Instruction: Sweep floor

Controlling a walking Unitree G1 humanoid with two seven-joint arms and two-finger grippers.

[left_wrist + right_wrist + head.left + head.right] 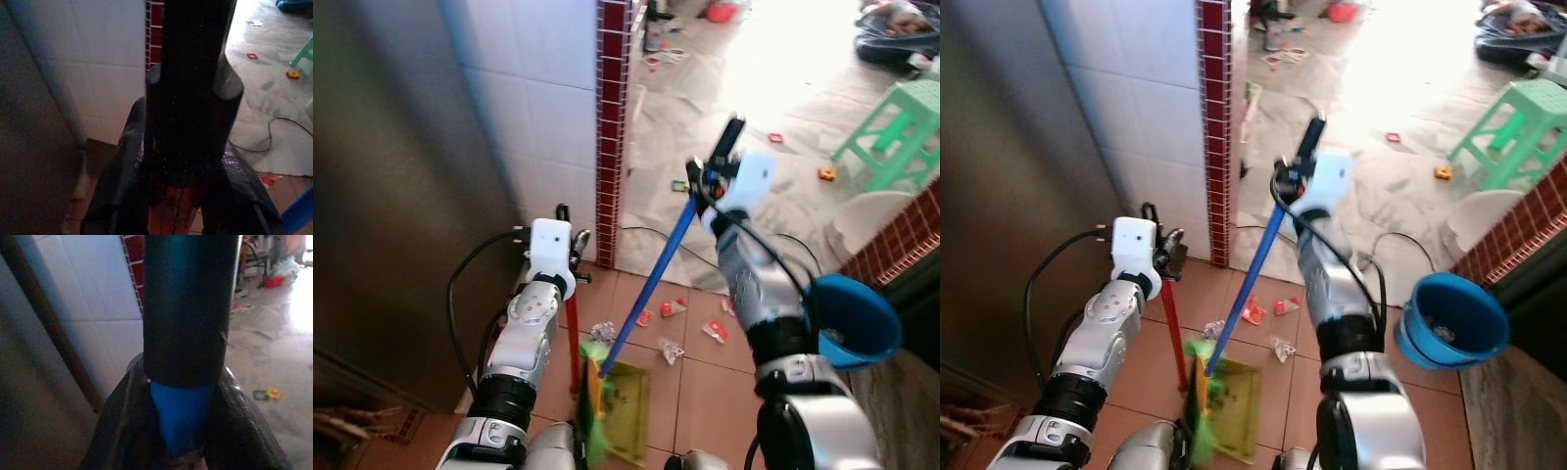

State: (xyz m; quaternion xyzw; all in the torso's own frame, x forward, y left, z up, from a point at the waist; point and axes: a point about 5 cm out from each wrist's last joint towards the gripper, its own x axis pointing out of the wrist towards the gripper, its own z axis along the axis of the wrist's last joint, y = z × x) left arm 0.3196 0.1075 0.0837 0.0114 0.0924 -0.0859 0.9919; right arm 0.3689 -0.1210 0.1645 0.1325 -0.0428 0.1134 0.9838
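Observation:
My left gripper [570, 245] is shut on the top of a red dustpan handle [574, 338]. The handle runs down to a yellow-green dustpan [631, 406] on the brown tiles by my feet. My right gripper [710, 171] is shut on the black grip of a blue broom handle [651, 284]. That handle slants down to green bristles [595, 411] over the dustpan's left edge. Scraps of wrapper litter [673, 307] lie on the tiles just beyond the pan. In the right wrist view the blue handle [181, 416] sits between the fingers [244, 426].
A red-tiled pillar edge [610, 137] and white tiled wall stand ahead on the left, with a dark steel surface [391, 196] beside them. A blue bucket [857, 318] sits at my right, a green stool [901, 127] farther off. A black cable [656, 235] crosses the grey floor.

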